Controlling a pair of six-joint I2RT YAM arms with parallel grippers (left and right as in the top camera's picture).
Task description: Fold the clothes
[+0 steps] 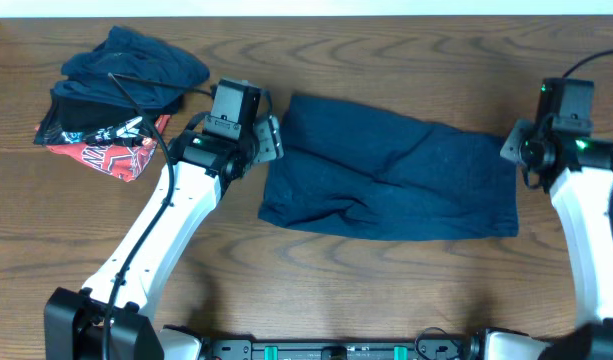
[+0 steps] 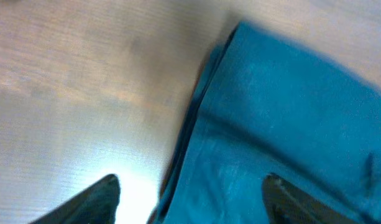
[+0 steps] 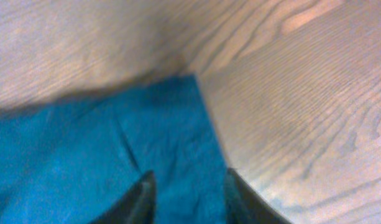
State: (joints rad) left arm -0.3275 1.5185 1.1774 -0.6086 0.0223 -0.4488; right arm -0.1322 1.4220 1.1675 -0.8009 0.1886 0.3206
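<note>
Open left claw point(image 2: 190, 190) and open right claw point(image 3: 190, 190) hang over opposite edges of navy garment point(image 1: 396, 170).

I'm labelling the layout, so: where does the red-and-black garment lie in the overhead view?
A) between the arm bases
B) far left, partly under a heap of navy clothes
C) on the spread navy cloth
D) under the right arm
B: the red-and-black garment lies far left with the heap of navy clothes partly on top of it, apart from the spread navy cloth.
</note>
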